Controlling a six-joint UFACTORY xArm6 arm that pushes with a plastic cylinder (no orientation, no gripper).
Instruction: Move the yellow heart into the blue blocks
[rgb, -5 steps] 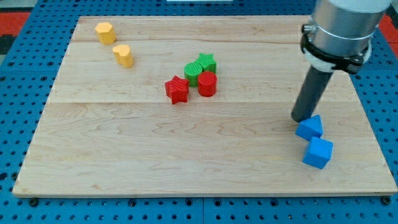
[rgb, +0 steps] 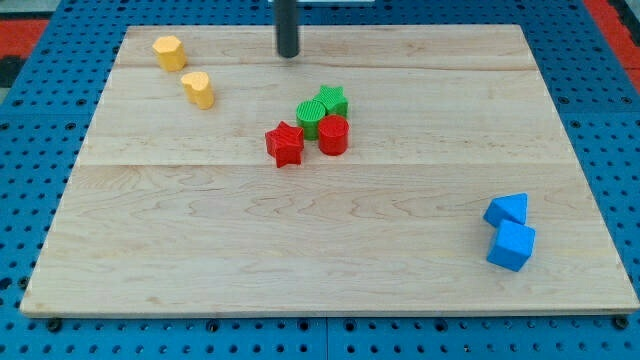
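Note:
The yellow heart (rgb: 198, 89) lies near the board's upper left. A second yellow block (rgb: 169, 52), roughly hexagonal, sits above and to the left of it. Two blue blocks lie at the lower right: a blue triangular block (rgb: 508, 209) and a blue cube (rgb: 512, 246) just below it, touching. My tip (rgb: 288, 54) stands at the view's top centre, to the right of the yellow blocks and apart from them, far from the blue blocks.
A cluster sits mid-board: a red star (rgb: 285, 144), a red cylinder (rgb: 333, 134), a green star (rgb: 331, 100) and a green round block (rgb: 310, 117). The wooden board (rgb: 300, 260) lies on a blue pegboard.
My tip has moved from beside the blue triangular block at the right to the top centre of the board. That block has shifted slightly to the right and turned; the other blocks have not visibly moved.

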